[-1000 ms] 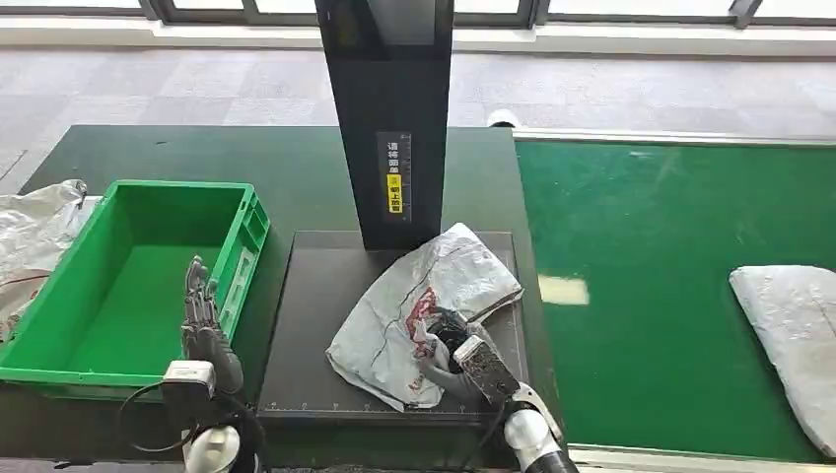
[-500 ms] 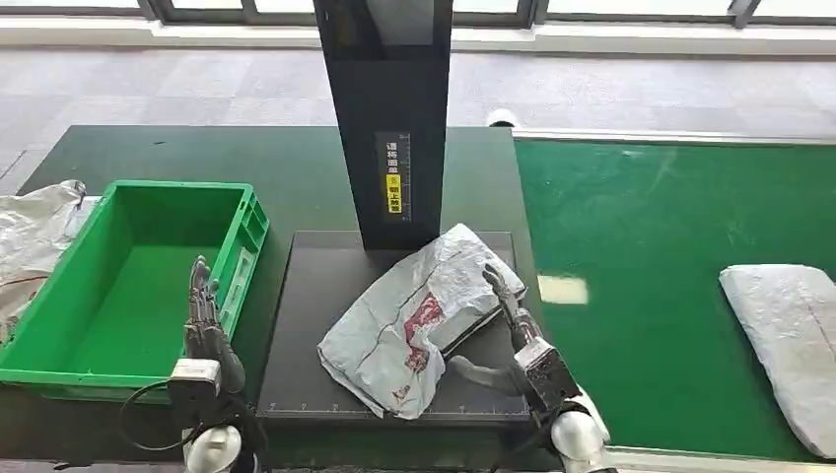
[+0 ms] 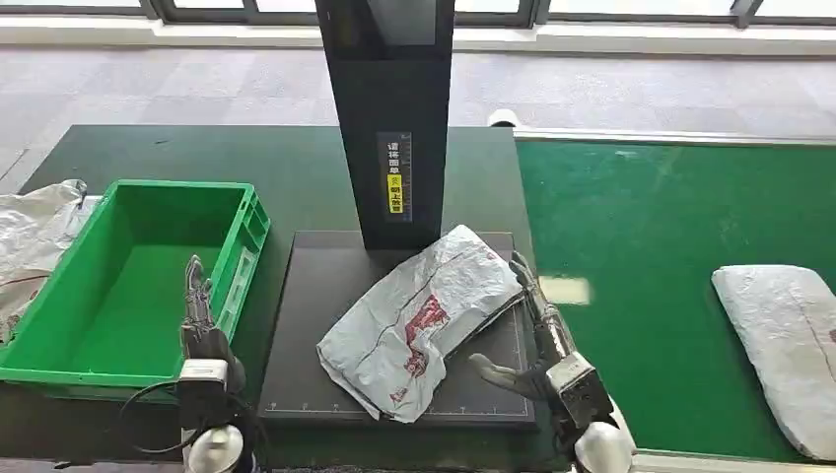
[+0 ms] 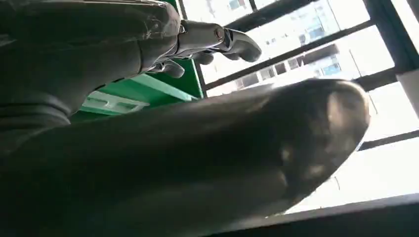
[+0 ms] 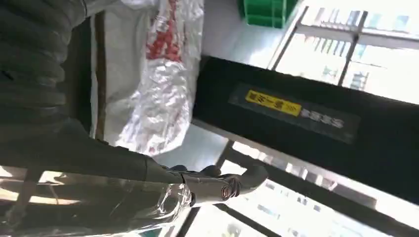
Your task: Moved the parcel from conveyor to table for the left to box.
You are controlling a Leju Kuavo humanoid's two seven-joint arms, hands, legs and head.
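The parcel [image 3: 419, 320], a crinkled grey poly bag, lies slack across the black pad's [image 3: 306, 325] right half, looking light, soft and slippery, best gathered at its bunched near corner, while my right hand [image 3: 540, 340] hangs released beside it and my left hand [image 3: 200, 330] waits spread by the green box [image 3: 59, 296].

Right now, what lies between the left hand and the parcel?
In the head view, the green crate's right wall and a bare stretch of the black mat separate the left hand from the parcel.
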